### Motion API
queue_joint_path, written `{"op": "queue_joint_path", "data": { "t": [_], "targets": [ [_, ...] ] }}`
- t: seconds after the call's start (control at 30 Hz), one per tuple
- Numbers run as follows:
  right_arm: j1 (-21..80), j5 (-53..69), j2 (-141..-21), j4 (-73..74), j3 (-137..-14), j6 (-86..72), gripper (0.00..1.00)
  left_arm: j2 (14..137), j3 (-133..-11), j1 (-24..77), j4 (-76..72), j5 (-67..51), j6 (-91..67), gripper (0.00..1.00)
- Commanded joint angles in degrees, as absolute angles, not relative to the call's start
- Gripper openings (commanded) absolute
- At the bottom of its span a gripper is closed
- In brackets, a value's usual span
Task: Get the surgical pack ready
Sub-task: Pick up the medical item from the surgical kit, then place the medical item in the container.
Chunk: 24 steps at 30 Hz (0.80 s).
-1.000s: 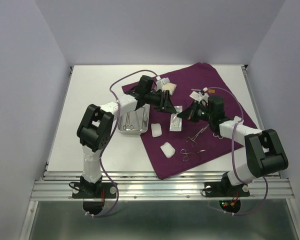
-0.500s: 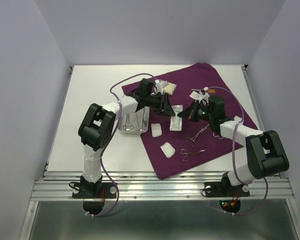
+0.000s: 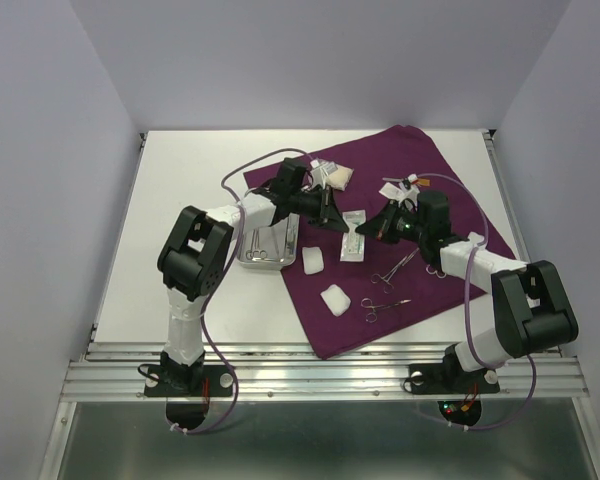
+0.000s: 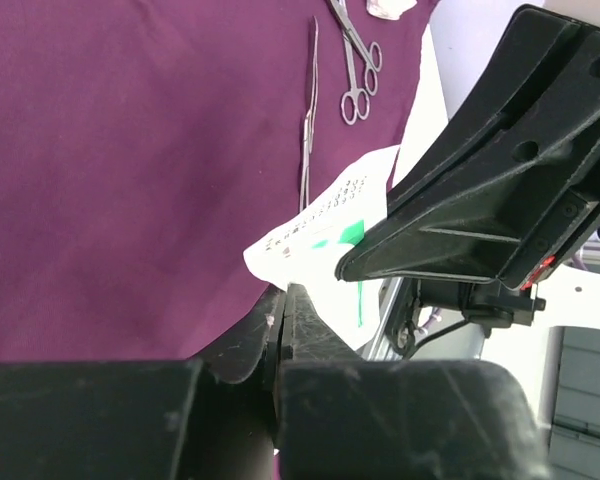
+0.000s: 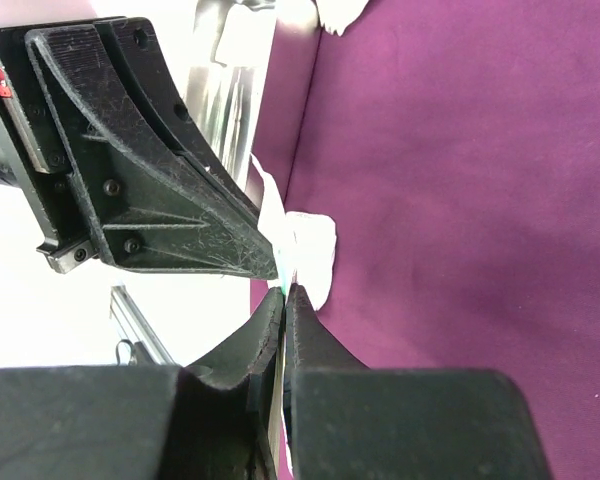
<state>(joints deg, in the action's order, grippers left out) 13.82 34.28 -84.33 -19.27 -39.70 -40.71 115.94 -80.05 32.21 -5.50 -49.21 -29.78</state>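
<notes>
Over the dark-purple cloth (image 3: 420,180), a clear packet (image 3: 352,238) with green print hangs between both grippers. My left gripper (image 3: 336,212) is shut on one edge of it. My right gripper (image 3: 368,228) is shut on the opposite edge. In the left wrist view the packet (image 4: 320,225) runs from my closed left gripper (image 4: 285,290) up under the right gripper's fingers (image 4: 480,200). The right wrist view shows the packet (image 5: 275,235) edge-on in my shut right gripper (image 5: 285,290). The steel tray (image 3: 245,258) holding an instrument sits left of the cloth.
Two white gauze squares (image 3: 311,262) (image 3: 334,300) lie near the cloth's front left edge. Forceps (image 3: 398,265) and scissors (image 3: 380,305) lie on the cloth in front of the right arm. More packets (image 3: 332,175) rest at the back of the cloth.
My left gripper moved slightly right and its jaws, open before, closed on the packet's edge. The right gripper kept its hold and stayed in place.
</notes>
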Motion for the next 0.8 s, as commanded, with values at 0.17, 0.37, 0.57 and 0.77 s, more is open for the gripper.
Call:
{"op": "queue_joint_path", "data": {
  "t": [0.17, 0.37, 0.57, 0.77],
  "targets": [
    [13.7, 35.5, -83.4, -21.7, -42.0, -40.4, 0.01, 114.5, -77.7, 32.3, -10.8, -53.0, -31.9, 0.49],
    [13.7, 36.2, -83.5, -22.7, -41.9, -41.0, 0.01, 114.6, -76.9, 32.3, -13.1, -54.4, -32.8, 0.49],
    [13.7, 36.0, -83.9, -23.0, -41.7, -41.5, 0.01, 114.2, -76.4, 32.1, -14.2, -54.6, -33.9, 0.11],
    [13.7, 34.9, -84.1, -22.9, -41.6, -41.7, 0.44, 113.1, -76.3, 31.3, -14.6, -54.1, -34.6, 0.00]
  ]
}}
